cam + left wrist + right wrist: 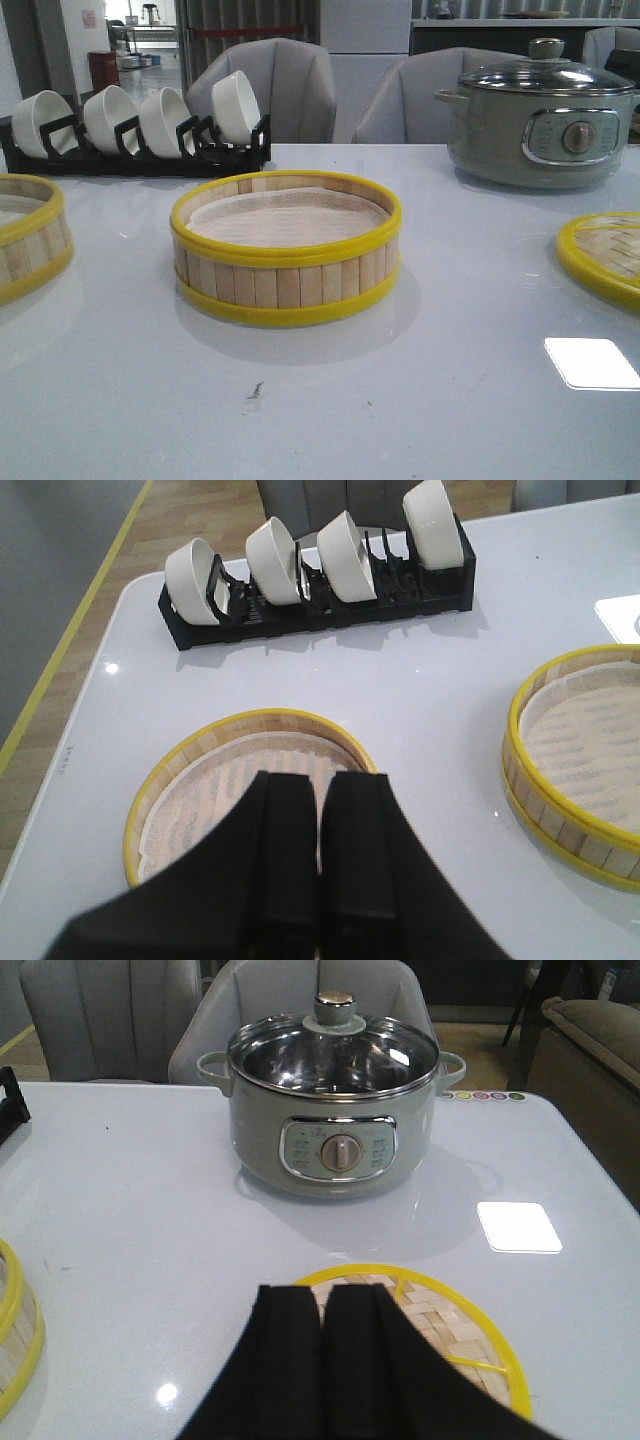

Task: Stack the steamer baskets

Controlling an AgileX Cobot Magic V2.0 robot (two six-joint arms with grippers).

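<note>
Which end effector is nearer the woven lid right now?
Right. The right end effector hangs high above the woven lid; the left end effector is over the far-left steamer basket, across the table.

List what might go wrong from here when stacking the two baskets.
1. The left basket sits at the table's left edge in the front view, and the left fingers look shut above it; a clumsy grasp may push it off.
2. The bowl rack stands close behind; a high lift could clip it.
3. The white liner in the middle basket may bunch, leaving the stack tilted.
</note>
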